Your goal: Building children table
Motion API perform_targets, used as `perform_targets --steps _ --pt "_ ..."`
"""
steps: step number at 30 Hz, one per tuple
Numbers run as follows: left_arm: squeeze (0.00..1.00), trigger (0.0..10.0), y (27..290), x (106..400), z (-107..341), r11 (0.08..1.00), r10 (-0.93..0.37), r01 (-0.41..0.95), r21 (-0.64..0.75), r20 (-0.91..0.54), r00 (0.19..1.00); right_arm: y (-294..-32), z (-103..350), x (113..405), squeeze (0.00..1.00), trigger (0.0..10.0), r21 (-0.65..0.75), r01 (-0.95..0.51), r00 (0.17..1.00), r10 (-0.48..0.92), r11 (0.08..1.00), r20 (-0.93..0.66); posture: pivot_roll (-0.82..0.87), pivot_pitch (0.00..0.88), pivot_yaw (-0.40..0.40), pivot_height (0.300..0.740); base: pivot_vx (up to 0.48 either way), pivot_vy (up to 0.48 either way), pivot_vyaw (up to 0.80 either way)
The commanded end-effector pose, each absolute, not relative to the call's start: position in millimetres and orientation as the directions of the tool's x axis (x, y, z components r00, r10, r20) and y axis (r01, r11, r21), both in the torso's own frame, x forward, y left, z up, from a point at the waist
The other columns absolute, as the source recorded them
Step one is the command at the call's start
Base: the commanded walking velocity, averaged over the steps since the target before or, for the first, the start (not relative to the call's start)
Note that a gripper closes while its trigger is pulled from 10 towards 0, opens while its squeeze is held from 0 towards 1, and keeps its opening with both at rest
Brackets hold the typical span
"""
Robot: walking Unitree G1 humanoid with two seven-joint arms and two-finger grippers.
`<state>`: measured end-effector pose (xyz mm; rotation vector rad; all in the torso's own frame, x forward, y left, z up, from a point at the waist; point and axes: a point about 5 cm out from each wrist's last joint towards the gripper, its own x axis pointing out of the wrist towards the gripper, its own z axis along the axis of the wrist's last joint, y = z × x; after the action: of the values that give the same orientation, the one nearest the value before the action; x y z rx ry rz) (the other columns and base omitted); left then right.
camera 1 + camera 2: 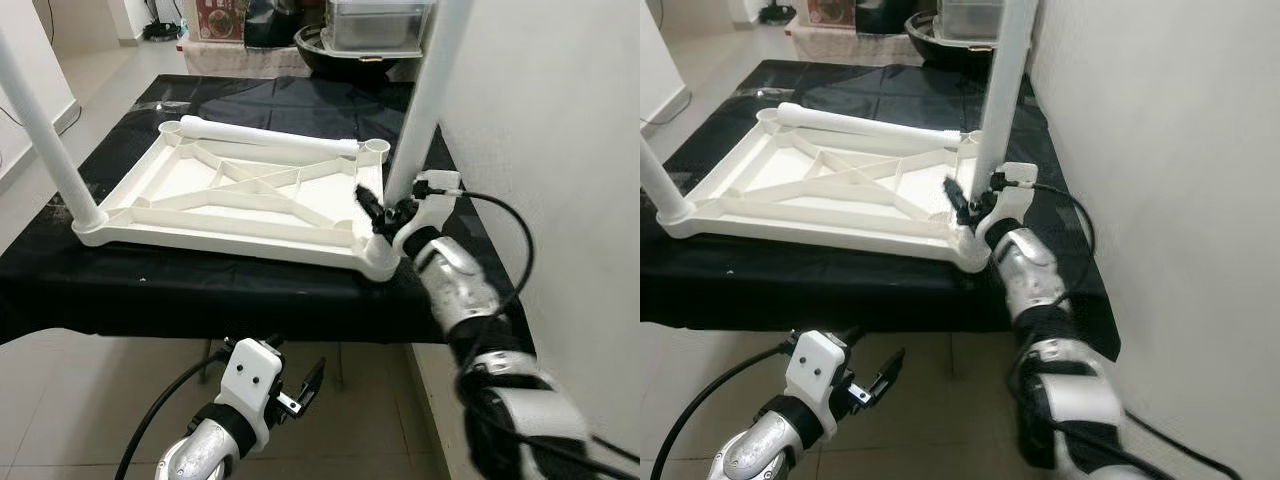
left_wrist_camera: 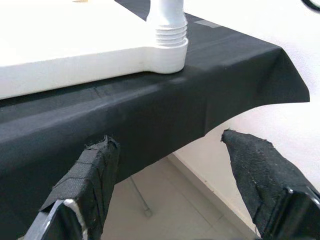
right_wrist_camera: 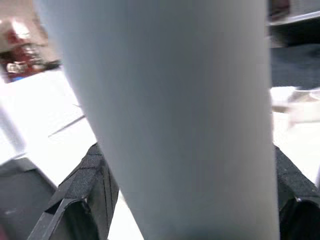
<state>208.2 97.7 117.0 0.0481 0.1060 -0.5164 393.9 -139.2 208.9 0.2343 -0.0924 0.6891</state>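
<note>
Right gripper (image 1: 385, 212) raised to the near right corner of the tabletop (image 1: 180, 190), fingers (image 3: 82, 192) set on either side of the upright leg (image 1: 425, 90) and open around it — low on the tube, just above its socket (image 1: 381, 262). Seen close in the right wrist view as a wide pale column between the two black pads.

Tabletop lying upside down on the black cloth (image 1: 200, 285), ribbed underside up, to the left of and beyond the right gripper. Second leg (image 1: 45, 140) standing in the near left corner socket, well apart from the right gripper across the panel. Third leg (image 1: 265, 135) lying flat along the far edge, between the two far corner sockets — one of them (image 1: 375, 148) just beyond the right gripper. White wall (image 1: 550, 150) close on the gripper's right.

Left gripper (image 1: 300, 390) held low, below the table edge and in front of the cloth, fingers (image 2: 87, 185) spread apart and holding nothing. Ahead of it and above, in the left wrist view: cloth overhang, panel corner and the threaded base of the leg (image 2: 169, 30) seated in its socket. Tiled floor (image 1: 60, 400) beneath.
</note>
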Motion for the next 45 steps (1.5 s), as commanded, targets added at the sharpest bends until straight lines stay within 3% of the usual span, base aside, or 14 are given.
perform_targets --steps 1,6,7,9,10,17,18,22,29,30,31,32,35,45 --pt "0.0 10.0 99 208 113 0.87 -0.487 0.493 0.009 -0.13 0.864 -121 210 391 0.0 10.0 0.173 -0.759 0.65 0.748 0.628 0.137 0.13 0.108 -0.034 0.74 0.0 0.0 0.0" --pt "0.0 10.0 99 208 113 0.871 -0.487 0.492 0.008 -0.13 0.864 -118 210 388 0.0 10.0 0.161 -0.817 0.574 0.81 0.554 0.12 0.13 0.108 -0.037 0.74 0.0 0.0 0.0" --pt "0.0 10.0 100 208 113 0.871 -0.485 0.491 0.009 -0.13 0.865 -110 209 383 0.0 10.0 0.129 -0.894 0.442 0.894 0.43 0.079 0.16 0.112 -0.054 0.74 0.0 0.0 0.0" --pt "0.0 10.0 100 208 113 0.871 -0.485 0.491 0.009 -0.13 0.865 -110 209 383 0.0 10.0 0.129 -0.894 0.442 0.894 0.43 0.079 0.16 0.112 -0.054 0.74 0.0 0.0 0.0" --pt "0.0 10.0 99 207 113 0.872 -0.485 0.49 0.01 -0.13 0.865 -104 209 378 0.0 10.0 0.108 -0.944 0.317 0.948 0.311 0.039 0.17 0.115 -0.058 0.74 0.0 0.0 0.0" --pt "0.0 10.0 99 206 114 0.871 -0.485 0.49 0.007 -0.131 0.864 -95 214 371 0.0 10.0 0.086 -0.988 0.132 0.991 0.131 0.015 0.17 0.122 -0.062 0.74 0.0 0.0 0.0" --pt "0.0 10.0 99 205 114 0.871 -0.486 0.491 0.004 -0.132 0.864 -91 216 369 0.0 0.0 0.081 -0.993 0.086 0.996 0.084 0.021 0.17 0.125 -0.061 0.74 0.0 0.0 0.0" --pt "0.0 10.0 99 205 114 0.87 -0.488 0.492 0.003 -0.132 0.863 -88 218 368 0.0 0.0 0.074 -0.995 0.069 0.997 0.067 0.031 0.17 0.126 -0.06 0.74 0.0 0.0 0.0" --pt "0.0 10.0 98 206 113 0.869 -0.49 0.495 0.001 -0.133 0.861 -87 209 389 0.0 0.0 0.024 -0.88 0.475 0.88 0.475 0.002 0.17 0.122 -0.057 0.74 0.0 0.0 0.0" --pt "0.0 10.0 98 206 113 0.869 -0.491 0.495 0.0 -0.133 0.861 -95 207 396 0.0 0.0 0.048 -0.784 0.619 0.785 0.619 0.003 0.16 0.12 -0.057 0.74 0.0 0.0 0.0" --pt "0.0 10.0 98 206 113 0.869 -0.491 0.495 0.0 -0.133 0.861 -95 207 396 0.0 0.0 0.048 -0.784 0.619 0.785 0.619 0.003 0.16 0.12 -0.057 0.74 0.0 0.0 0.0" --pt "0.0 10.0 98 207 113 0.868 -0.492 0.496 -0.001 -0.133 0.861 -109 203 405 0.0 0.0 0.09 -0.603 0.795 0.606 0.793 -0.012 0.16 0.118 -0.053 0.74 0.0 0.0 0.0" --pt "0.0 10.0 98 207 113 0.867 -0.494 0.498 -0.002 -0.134 0.859 -138 195 413 0.0 0.0 0.121 -0.254 0.963 0.262 0.96 -0.057 0.15 0.117 -0.051 0.74 0.0 0.0 0.0" --pt "0.0 10.0 98 208 112 0.866 -0.496 0.501 -0.001 -0.136 0.857 -161 172 401 0.0 0.0 0.246 0.357 0.932 -0.329 0.901 -0.15 0.15 0.114 -0.049 0.74 0.0 0.0 0.0"
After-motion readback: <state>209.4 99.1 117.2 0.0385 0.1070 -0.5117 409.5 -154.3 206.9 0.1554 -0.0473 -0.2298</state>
